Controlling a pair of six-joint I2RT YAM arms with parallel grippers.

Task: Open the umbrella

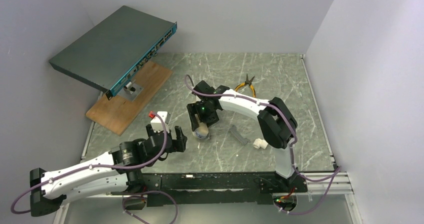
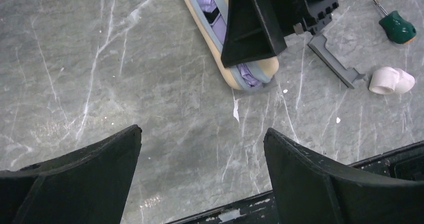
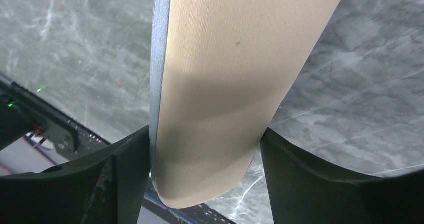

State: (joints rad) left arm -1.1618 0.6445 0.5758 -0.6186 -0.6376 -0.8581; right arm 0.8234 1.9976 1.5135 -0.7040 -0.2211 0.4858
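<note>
The umbrella shows only as lavender fabric inside a beige oblong case that lies on the marble table, its shell slightly apart. In the top view the case pokes out under my right gripper, which reaches down over it. In the right wrist view my right gripper has both fingers pressed against the two sides of the case. My left gripper hovers just left of the case; its wrist view shows the left gripper open over bare marble, a short way from the case's end.
A network switch leans over a wooden board at the back left. Pliers lie behind the right arm. A grey bracket, a white pipe elbow and a green screwdriver lie right of the case.
</note>
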